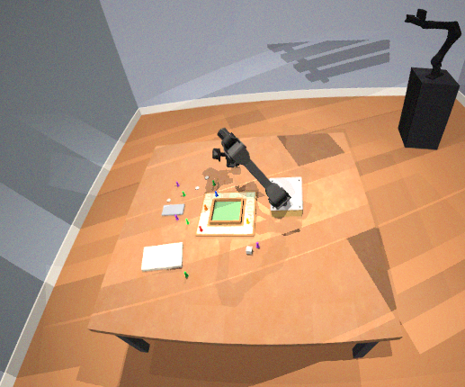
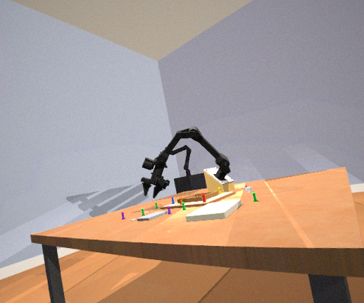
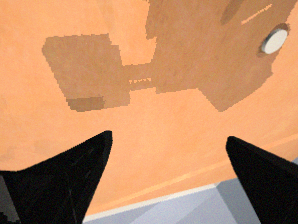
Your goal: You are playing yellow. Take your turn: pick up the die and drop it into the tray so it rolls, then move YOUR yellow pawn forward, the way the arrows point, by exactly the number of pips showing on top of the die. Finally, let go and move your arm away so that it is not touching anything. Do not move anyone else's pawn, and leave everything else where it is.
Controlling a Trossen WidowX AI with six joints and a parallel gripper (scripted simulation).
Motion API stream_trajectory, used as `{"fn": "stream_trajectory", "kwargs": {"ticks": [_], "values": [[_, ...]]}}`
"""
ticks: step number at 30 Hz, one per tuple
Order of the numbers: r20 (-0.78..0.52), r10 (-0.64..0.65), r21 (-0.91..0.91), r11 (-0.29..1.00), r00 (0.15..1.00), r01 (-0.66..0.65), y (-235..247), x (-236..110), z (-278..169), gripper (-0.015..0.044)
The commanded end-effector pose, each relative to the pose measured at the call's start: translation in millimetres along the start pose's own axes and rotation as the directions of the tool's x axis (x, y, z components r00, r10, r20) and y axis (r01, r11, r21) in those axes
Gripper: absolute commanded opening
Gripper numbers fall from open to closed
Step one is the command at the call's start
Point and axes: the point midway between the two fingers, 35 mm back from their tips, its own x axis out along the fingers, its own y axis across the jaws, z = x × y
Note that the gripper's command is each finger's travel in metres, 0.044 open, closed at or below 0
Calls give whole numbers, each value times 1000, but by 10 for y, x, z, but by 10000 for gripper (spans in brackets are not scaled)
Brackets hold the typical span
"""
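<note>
The white die lies on the table in front of the board, beside a purple pawn. The cream board holds a wood-framed tray with a green floor. My yellow pawn stands on the board's right side, next to the tray. My gripper is open and empty. It hangs above bare table beyond the board's far edge, well away from the die.
Red, orange and blue pawns stand on the board; green and purple pawns are scattered on the table to its left. A grey slab and a white slab lie at left. Small white discs lie near the gripper. The table's far edge is close.
</note>
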Motion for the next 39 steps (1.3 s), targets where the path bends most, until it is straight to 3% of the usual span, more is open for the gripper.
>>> {"fn": "stream_trajectory", "kwargs": {"ticks": [1,5,12,19,29,39], "values": [[1,1,8,1000,1000,-1,-24,-10,18,374],[31,14,166,986,999,-19,-484,-199,428,275],[86,42,424,902,995,-75,-1080,-514,1313,275],[137,71,615,776,988,-141,-1347,-788,2155,275],[213,125,821,514,969,-247,-1331,-1224,3367,275],[289,196,929,179,937,-325,-886,-1720,4391,275]]}}
